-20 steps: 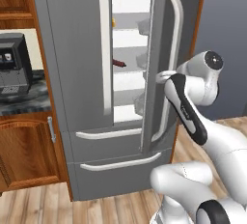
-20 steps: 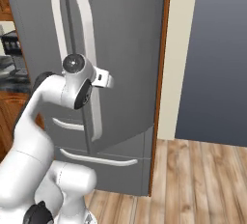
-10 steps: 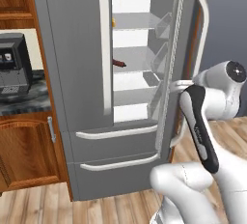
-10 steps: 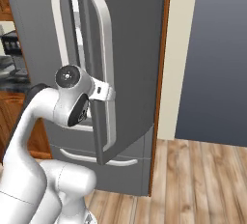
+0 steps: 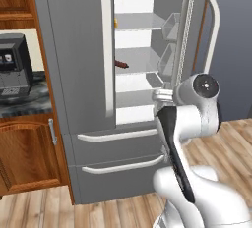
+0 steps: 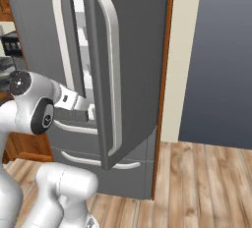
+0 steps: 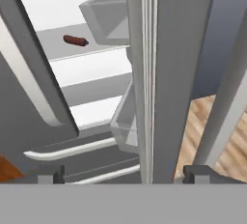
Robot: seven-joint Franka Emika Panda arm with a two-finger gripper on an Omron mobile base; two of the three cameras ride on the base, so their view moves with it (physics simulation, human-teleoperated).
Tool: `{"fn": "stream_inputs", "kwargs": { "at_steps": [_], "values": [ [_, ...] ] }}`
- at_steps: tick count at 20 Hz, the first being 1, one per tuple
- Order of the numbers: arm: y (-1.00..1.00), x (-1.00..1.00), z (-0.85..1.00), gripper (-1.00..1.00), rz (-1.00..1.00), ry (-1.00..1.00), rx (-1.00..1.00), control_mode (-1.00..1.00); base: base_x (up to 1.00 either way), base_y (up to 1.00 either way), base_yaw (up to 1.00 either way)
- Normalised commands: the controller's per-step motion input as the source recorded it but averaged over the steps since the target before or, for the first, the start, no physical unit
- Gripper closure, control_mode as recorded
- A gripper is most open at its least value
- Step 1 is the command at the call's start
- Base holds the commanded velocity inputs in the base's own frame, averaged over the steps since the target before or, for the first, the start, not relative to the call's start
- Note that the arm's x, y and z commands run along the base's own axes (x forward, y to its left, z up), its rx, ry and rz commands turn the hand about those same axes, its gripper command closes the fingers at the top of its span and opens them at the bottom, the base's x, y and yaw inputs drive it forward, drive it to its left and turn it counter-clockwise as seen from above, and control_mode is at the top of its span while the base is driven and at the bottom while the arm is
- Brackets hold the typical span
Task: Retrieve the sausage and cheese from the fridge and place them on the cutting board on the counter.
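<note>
From my left base camera I see, farthest left, the dark marbled stone surface (image 5: 22, 101) over reddish-brown cabinets; I cannot make out the cutting board there. Next comes the tall grey French-door fridge (image 5: 78, 74), its left door shut and its right door (image 5: 197, 30) swung wide. On a grey middle shelf (image 5: 138, 60) lies the short dark red-brown sausage (image 5: 121, 64); a speck of the yellow-orange cheese wedge (image 5: 115, 23) peeks past the left door's edge one shelf above. In the hand camera my fingers (image 7: 124, 175) stand spread wide, holding nothing, either side of the open door's edge. My worry: reaching straight in could clip that door edge or its clear bins (image 5: 170, 25), or knock the round sausage so that it rolls back.
</note>
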Motion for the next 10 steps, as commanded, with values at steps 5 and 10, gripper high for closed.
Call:
{"fn": "stream_inputs", "kwargs": {
  "at_steps": [5,10],
  "values": [
    [0.37,0.41,0.0,-1.0,-0.49,0.0,0.01,-1.0,0.0,0.0,0.0],
    [0.29,0.4,-0.04,-1.0,-0.46,0.0,0.25,-1.0,0.0,0.0,0.0]
  ]
}}
